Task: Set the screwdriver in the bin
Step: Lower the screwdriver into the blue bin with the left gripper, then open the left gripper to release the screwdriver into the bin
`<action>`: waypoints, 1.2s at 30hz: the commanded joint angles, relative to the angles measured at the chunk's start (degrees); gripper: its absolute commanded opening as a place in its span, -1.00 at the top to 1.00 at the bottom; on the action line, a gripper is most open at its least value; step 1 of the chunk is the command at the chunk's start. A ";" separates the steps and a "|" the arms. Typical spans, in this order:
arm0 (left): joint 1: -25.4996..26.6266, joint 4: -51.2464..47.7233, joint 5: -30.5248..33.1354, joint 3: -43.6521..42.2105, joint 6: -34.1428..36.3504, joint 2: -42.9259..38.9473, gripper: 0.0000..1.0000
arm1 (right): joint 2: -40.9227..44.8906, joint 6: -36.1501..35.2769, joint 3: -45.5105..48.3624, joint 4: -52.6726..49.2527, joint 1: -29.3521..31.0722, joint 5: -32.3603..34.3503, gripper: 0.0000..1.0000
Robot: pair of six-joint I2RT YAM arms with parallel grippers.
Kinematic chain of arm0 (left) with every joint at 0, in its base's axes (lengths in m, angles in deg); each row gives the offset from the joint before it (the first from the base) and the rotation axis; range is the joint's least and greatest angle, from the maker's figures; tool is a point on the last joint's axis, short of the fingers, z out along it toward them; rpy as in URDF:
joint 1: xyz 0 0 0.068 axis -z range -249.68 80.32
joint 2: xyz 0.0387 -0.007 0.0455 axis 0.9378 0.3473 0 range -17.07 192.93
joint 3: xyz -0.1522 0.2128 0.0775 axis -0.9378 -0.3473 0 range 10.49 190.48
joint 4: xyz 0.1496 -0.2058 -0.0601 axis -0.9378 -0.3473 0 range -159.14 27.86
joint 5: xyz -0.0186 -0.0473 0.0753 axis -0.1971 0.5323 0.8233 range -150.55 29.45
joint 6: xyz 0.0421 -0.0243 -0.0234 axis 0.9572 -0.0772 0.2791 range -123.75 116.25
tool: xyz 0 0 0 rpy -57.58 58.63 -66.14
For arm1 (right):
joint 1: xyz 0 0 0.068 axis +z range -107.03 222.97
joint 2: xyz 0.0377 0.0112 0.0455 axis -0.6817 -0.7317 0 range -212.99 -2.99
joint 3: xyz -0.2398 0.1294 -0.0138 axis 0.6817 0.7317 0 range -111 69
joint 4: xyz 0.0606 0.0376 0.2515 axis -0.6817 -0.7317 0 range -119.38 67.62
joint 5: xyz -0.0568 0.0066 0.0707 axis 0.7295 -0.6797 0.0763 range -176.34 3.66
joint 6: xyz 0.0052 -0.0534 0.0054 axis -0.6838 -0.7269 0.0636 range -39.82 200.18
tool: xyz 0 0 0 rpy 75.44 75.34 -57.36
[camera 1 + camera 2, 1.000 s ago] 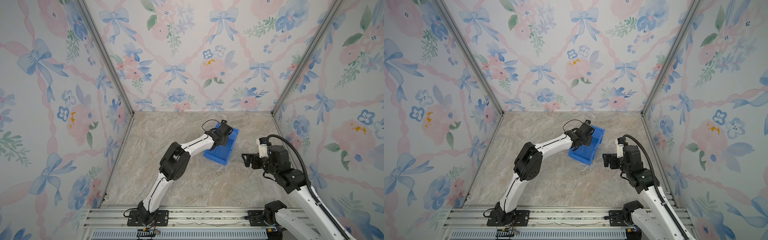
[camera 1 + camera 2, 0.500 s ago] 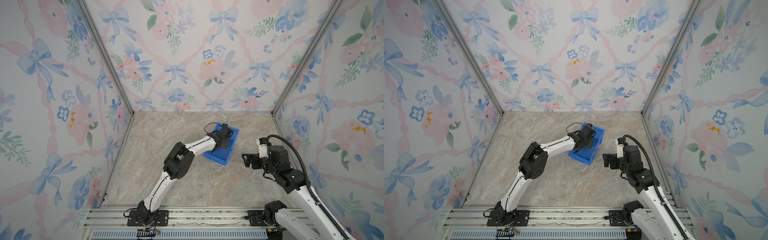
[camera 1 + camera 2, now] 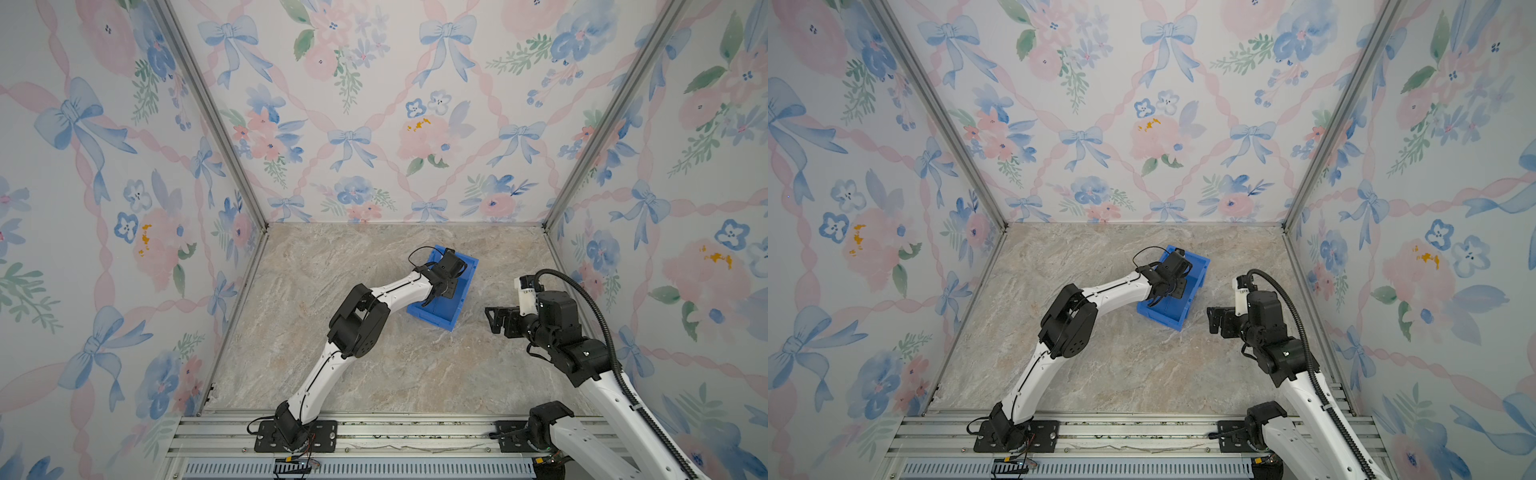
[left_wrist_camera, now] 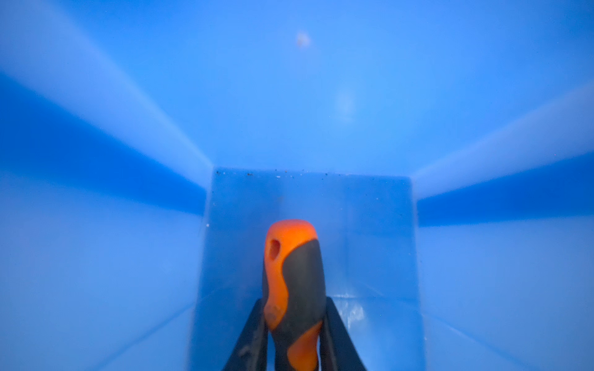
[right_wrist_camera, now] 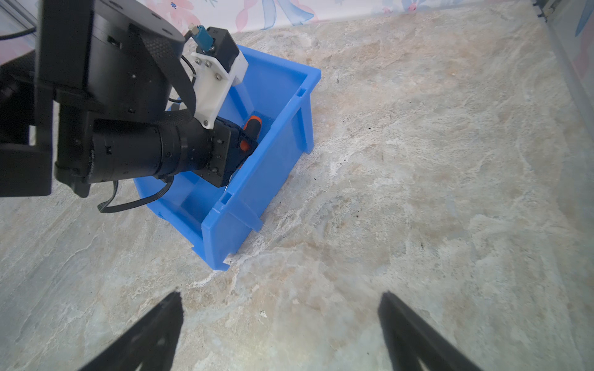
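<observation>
The blue bin [image 3: 434, 319] [image 3: 1165, 318] lies on the marble floor right of centre in both top views. My left gripper [image 3: 444, 291] [image 3: 1168, 291] reaches down inside it. In the left wrist view the orange-and-black screwdriver [image 4: 294, 273] handle stands between the two black fingers of my left gripper [image 4: 293, 300], which are opening around it; blue bin walls [image 4: 96, 257] fill the picture and the shaft is hidden. From the right wrist view the screwdriver [image 5: 254, 123] handle shows inside the bin [image 5: 257, 180]. My right gripper [image 3: 492, 318] [image 5: 282, 294] hovers open to the bin's right, holding nothing.
Floral walls with aluminium corner posts [image 3: 216, 124] enclose the floor on three sides. The aluminium base rails [image 3: 395, 436] run along the front. The left arm's elbow [image 3: 357, 320] rises over the floor left of the bin.
My left gripper has sunk from above the bin's rim down into the bin with the screwdriver. The right arm has not moved.
</observation>
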 commanded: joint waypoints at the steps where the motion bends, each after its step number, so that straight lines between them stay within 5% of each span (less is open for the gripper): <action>1: -0.40 0.42 0.47 0.96 -0.22 -0.88 0.45 | 0.51 -0.14 -0.03 -1.70 -0.56 0.75 -0.94; 18: 0.34 0.66 2.01 -0.93 1.69 -10.00 -0.07 | 2.80 -1.28 -0.87 -2.95 -1.08 1.03 -0.94; 36: -4.05 9.22 4.82 -39.30 4.48 -47.22 -0.94 | 10.94 0.69 -1.21 -6.75 -1.73 15.13 -0.94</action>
